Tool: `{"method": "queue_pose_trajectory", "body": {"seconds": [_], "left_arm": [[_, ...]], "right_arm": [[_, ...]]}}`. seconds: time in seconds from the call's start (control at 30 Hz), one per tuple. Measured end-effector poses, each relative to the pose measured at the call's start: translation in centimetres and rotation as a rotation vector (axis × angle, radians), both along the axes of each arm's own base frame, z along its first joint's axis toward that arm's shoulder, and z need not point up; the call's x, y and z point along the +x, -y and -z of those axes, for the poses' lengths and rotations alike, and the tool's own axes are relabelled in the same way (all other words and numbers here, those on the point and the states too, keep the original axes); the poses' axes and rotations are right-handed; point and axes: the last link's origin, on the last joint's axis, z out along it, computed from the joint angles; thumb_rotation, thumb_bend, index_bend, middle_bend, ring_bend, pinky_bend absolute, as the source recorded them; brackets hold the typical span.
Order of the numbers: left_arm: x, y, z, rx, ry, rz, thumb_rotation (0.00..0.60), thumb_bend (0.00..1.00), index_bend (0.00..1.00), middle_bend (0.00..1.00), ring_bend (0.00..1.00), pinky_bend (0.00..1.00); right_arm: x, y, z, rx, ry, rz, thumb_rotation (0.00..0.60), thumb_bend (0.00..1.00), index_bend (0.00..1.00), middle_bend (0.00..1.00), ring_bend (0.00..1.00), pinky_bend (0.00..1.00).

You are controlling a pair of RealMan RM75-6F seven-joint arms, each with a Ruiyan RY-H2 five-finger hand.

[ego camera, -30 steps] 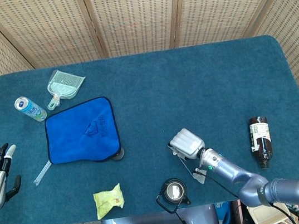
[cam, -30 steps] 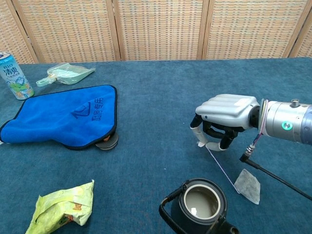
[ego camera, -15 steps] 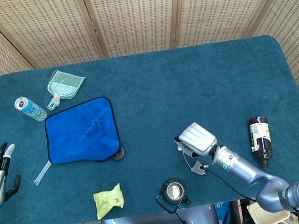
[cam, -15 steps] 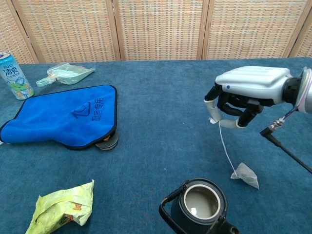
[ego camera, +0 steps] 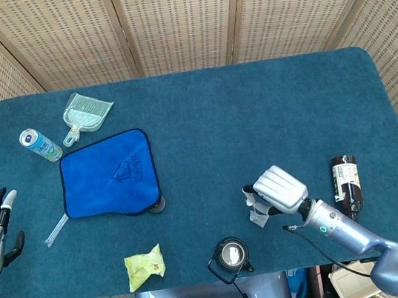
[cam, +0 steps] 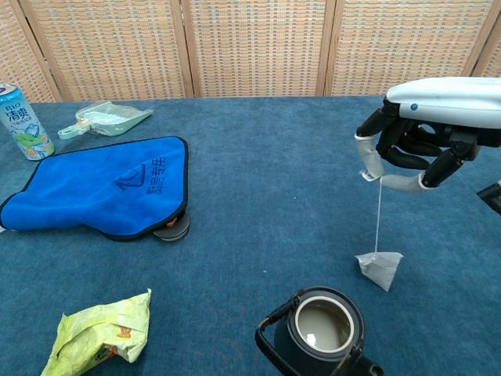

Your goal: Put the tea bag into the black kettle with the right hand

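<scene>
Hanging by its string below the right hand (cam: 415, 149), the tea bag (cam: 380, 269) is pinched clear of the table, kettle (cam: 322, 333) below-left.

Your right hand (cam: 415, 141) sits at the right of the frame, the tea bag (cam: 380, 269) hanging below it, up and right of the kettle (cam: 321, 333) at bottom centre. The cloth (cam: 102, 188) lies far left.

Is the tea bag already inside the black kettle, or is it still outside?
Outside. The tea bag hangs by its string from the right robot hand, above the table and to the right of the black kettle, whose open mouth has no lid.
</scene>
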Motion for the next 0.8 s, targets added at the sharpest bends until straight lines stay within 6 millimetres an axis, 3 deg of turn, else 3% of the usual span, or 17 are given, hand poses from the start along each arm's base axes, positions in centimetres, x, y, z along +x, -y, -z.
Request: {"method": "queue_pose_trajectory", "body": {"seconds": [0.8], "left_arm": [[0.0, 0.6, -0.1, 0.002, 0.003, -0.009, 0.600, 0.48, 0.03, 0.00, 0.00, 0.00]], "right_arm": [[1.7, -3.8, -2.2, 0.110, 0.162, -0.188, 0.600, 0.80, 0.63, 0.90, 0.85, 0.89]]}}
